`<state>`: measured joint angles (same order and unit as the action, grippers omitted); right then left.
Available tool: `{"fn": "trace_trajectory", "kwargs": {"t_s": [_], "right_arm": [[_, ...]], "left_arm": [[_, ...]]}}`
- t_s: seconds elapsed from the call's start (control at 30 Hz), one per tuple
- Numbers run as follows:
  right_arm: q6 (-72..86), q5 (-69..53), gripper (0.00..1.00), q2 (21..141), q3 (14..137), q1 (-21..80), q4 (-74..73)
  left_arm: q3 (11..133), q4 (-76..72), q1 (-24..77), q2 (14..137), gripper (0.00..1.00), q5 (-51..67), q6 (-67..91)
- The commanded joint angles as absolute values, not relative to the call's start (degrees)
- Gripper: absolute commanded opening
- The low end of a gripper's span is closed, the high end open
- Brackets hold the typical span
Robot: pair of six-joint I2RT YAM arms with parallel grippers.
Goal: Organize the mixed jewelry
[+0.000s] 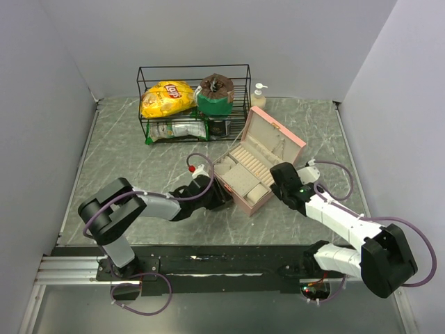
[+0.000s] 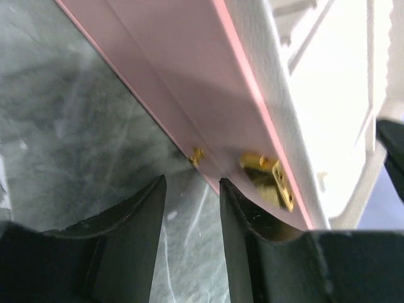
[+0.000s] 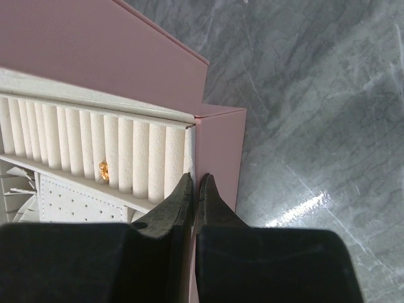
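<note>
1. Seemingly early in the sorting: only one small gold piece point(image 3: 103, 170) visibly put away. Sits tucked into a groove of the white ring rolls point(image 3: 95, 145) inside the open pink box point(image 1: 274, 142). Other compartments look bare from above, though too small there to be sure.
2. At the far left, left pincer point(image 2: 192, 211) low over the table point(image 2: 63, 126), right up against the box's outer wall. Jaws apart, with nothing between them.
3. Just ahead of those tips, a tiny gold piece point(image 2: 197, 156) lying at the foot of the box wall. Near the gap between the jaws, but beyond it and untouched.
4. A little further right, a larger gold bit point(image 2: 271, 180) high on the box's outer wall, just past the right-hand fingertip. Cannot tell whether loose jewelry or the box's own clasp.
5. On the right side, right pincer point(image 3: 194, 189) with jaws closed, tips gripping the box's corner wall. Stored gold piece lies left of those tips, near but apart, a few grooves away.
6. Left to do, as a judgement: lift the piece outside the box and seat it in a compartment, then find any remaining pieces. None made out on the table from above, being too fine to see there.
</note>
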<state>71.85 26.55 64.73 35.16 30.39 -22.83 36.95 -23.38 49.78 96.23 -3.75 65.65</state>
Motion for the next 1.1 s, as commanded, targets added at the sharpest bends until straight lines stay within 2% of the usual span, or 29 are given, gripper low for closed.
{"fn": "trace_trajectory", "kwargs": {"t_s": [0.0, 0.2, 0.33, 0.57, 0.77, 1.07], "right_arm": [[70.84, 21.0, 0.0, 66.36, 36.56, 31.29, -23.38], [68.73, 22.76, 0.0, 66.18, 37.53, 31.29, -24.87], [65.05, 23.73, 0.0, 65.57, 38.41, 31.2, -25.4], [49.5, 19.96, 0.01, 63.02, 37.27, 31.2, -19.52], [39.91, 17.75, 0.09, 64.33, 39.1, 31.29, -19.15], [32.52, 18.29, 0.24, 64.69, 43.15, 30.94, -20.39]], "left_arm": [[33.58, -27.43, 50.27, 93.61, 0.46, -0.44, 65.57], [27.87, -23.92, 51.15, 84.3, 0.47, -4.39, 64.34], [26.72, -15.15, 51.77, 76.48, 0.49, -11.05, 62.06], [28.74, -1.35, 51.86, 61.28, 0.56, -21.16, 57.4], [30.76, 5.62, 51.86, 54.42, 0.63, -26.63, 53.79], [32.87, 9.05, 51.68, 52.82, 0.68, -29.97, 49.66]]}}
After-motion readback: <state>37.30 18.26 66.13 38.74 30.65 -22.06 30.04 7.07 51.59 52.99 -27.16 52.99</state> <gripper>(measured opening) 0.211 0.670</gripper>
